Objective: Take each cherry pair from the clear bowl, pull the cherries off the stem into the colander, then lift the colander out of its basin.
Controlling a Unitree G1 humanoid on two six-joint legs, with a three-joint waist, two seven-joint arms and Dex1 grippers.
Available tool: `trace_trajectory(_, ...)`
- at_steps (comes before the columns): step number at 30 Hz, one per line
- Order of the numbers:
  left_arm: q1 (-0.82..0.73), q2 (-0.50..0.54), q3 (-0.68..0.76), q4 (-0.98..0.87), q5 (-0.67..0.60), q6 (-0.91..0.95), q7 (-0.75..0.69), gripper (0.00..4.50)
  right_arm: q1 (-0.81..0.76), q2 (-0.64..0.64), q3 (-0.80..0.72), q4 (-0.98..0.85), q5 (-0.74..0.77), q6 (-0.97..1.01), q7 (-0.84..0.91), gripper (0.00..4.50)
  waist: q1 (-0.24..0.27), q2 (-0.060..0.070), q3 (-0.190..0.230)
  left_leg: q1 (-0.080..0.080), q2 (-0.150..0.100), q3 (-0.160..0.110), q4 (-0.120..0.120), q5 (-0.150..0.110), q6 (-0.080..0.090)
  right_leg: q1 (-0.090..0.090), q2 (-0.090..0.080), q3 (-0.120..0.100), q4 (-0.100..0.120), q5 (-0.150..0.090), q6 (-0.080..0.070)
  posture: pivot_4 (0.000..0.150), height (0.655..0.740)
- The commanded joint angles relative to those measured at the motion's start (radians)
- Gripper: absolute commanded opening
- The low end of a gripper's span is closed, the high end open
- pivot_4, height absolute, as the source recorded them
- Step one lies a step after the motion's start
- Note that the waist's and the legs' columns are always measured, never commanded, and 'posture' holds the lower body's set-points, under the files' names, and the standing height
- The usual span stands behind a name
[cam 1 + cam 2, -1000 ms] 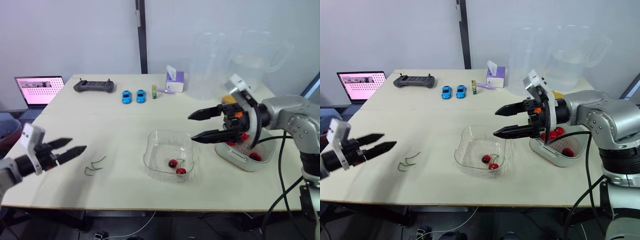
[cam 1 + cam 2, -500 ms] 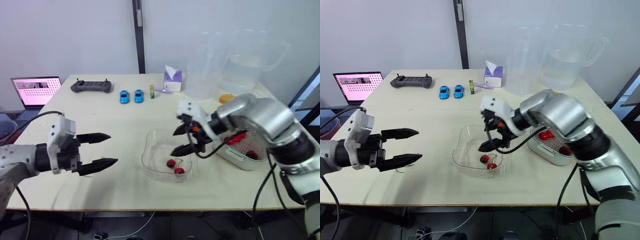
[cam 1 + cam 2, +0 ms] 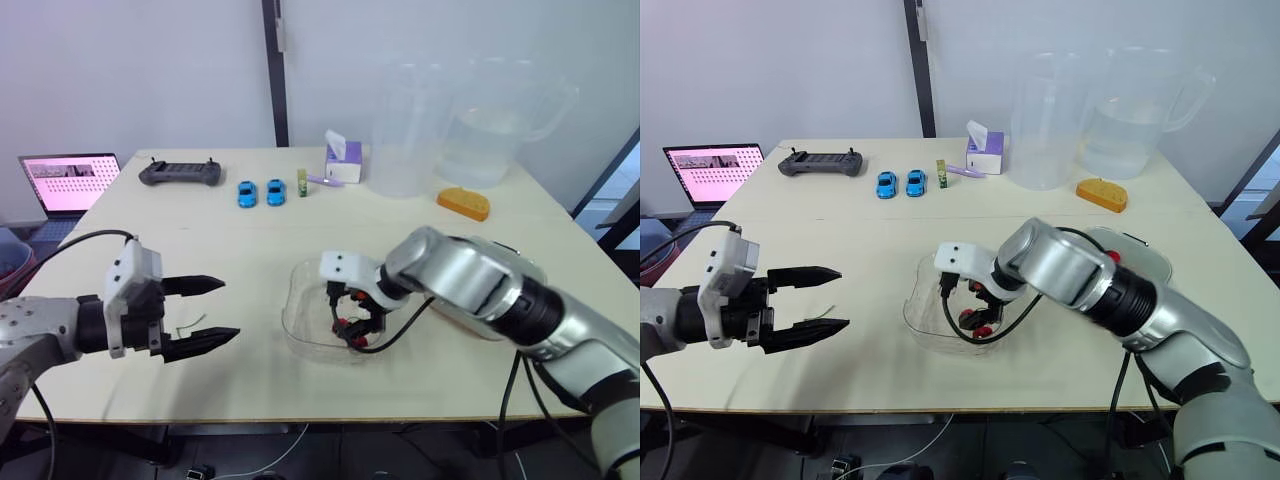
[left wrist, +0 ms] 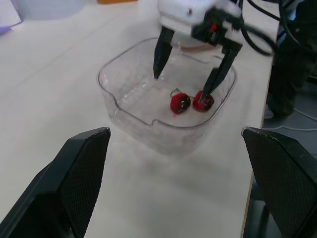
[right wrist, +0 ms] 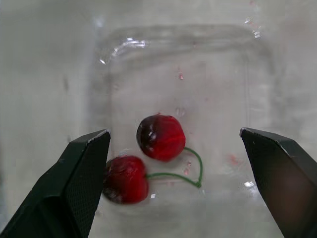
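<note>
Right gripper [image 4: 179,88] has dropped into the clear bowl [image 4: 163,136], spread wide around the cherry pair [image 5: 161,137].

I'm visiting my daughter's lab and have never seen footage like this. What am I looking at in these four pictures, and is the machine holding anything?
It is a humanoid robot with two arms, each ending in a black two-fingered hand. The two wide pictures come from cameras in its head, looking down over a table. The other two come from cameras on its wrists, looking along the fingers. The right hand reaches, open, into a clear bowl, where a cherry pair on a green stem lies between its fingers. The left hand hovers open above the table. Neither holds anything. Further back lie a controller, two blue toy cars, a tissue box and two clear jugs.
</note>
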Motion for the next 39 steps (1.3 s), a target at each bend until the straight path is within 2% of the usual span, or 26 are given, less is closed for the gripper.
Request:
trace_trajectory(1, -0.002, 0.013, 0.038, -0.017, -0.015, 0.004, 0.012, 4.46, -0.006, 0.019, -0.006, -0.008, -0.034, -0.013, -0.01, 4.5, -0.004, 0.0, 0.0, 0.0, 0.0, 0.0, 0.0, 0.0, 0.0, 0.0, 0.0, 0.0, 0.0, 0.0, 0.0, 0.15, 0.7371)
trace_trajectory(2, -0.001, 0.01, 0.034, -0.022, -0.015, 0.004, 0.015, 4.46, -0.003, 0.024, -0.002, -0.006, -0.037, -0.015, -0.009, 4.5, -0.005, 0.0, 0.0, 0.0, 0.0, 0.0, 0.0, 0.0, 0.0, 0.0, 0.0, 0.0, 0.0, 0.0, 0.0, 0.15, 0.7371)
trace_trajectory(5, -0.007, -0.002, 0.031, -0.034, -0.028, 0.007, 0.03, 4.5, 0.009, 0.033, 0.016, -0.007, -0.05, -0.023, 0.0, 3.66, -0.006, 0.0, 0.0, 0.0, 0.0, 0.0, 0.0, 0.0, 0.0, 0.0, 0.0, 0.0, 0.0, 0.0, 0.0, 0.15, 0.7371)
trace_trajectory(8, -0.055, -0.026, 0.061, -0.026, -0.114, 0.043, 0.077, 4.5, 0.011, 0.033, 0.034, -0.001, -0.069, -0.03, 0.005, 2.29, -0.004, 0.0, 0.0, 0.0, 0.0, 0.0, 0.0, 0.0, 0.0, 0.0, 0.0, 0.0, 0.0, 0.0, 0.0, 0.15, 0.7371)
trace_trajectory(12, -0.072, -0.019, 0.071, -0.023, -0.143, 0.061, 0.094, 4.5, 0.007, 0.036, 0.037, 0.01, -0.094, -0.046, 0.011, 2.29, -0.007, 0.0, 0.0, 0.0, 0.0, -0.001, 0.0, 0.0, 0.0, 0.0, 0.0, 0.0, 0.0, 0.0, 0.0, 0.15, 0.7371)
trace_trajectory(22, -0.064, -0.015, 0.045, -0.032, -0.125, 0.049, 0.102, 4.5, -0.013, 0.071, 0.004, 0.028, -0.132, -0.137, 0.05, 2.29, -0.006, 0.0, 0.0, 0.0, 0.0, -0.001, 0.0, 0.0, -0.001, 0.0, 0.0, 0.0, 0.0, 0.0, 0.0, 0.15, 0.7371)
trace_trajectory(28, -0.045, -0.005, 0.049, -0.035, -0.117, 0.048, 0.09, 4.5, -0.014, 0.038, 0.03, 0.01, -0.141, -0.092, 0.102, 2.29, -0.007, 0.0, 0.0, 0.0, 0.0, -0.001, 0.0, 0.0, -0.001, 0.0, 0.0, 0.0, 0.0, 0.0, 0.0, 0.15, 0.7371)
trace_trajectory(37, -0.053, -0.007, 0.033, -0.03, -0.112, 0.044, 0.086, 4.5, -0.004, 0.034, 0.059, 0.02, -0.197, -0.062, 0.09, 2.29, -0.007, 0.0, 0.0, 0.0, 0.0, -0.001, 0.0, 0.0, -0.001, 0.0, 0.0, 0.0, 0.0, 0.0, 0.0, 0.15, 0.7371)
trace_trajectory(38, -0.054, -0.007, 0.033, -0.029, -0.111, 0.043, 0.086, 4.5, -0.002, 0.036, 0.057, 0.019, -0.199, -0.06, 0.087, 1.85, -0.007, 0.0, 0.0, 0.0, 0.0, -0.001, 0.0, 0.001, -0.001, 0.0, 0.0, 0.0, 0.0, 0.0, 0.0, 0.15, 0.7371)
trace_trajectory(39, -0.055, -0.006, 0.032, -0.029, -0.109, 0.043, 0.085, 4.5, -0.002, 0.037, 0.056, 0.019, -0.201, -0.058, 0.087, 1.59, -0.007, 0.0, 0.0, 0.0, 0.0, -0.001, 0.0, 0.001, -0.001, 0.0, 0.0, 0.0, 0.0, 0.0, 0.0, 0.15, 0.7371)
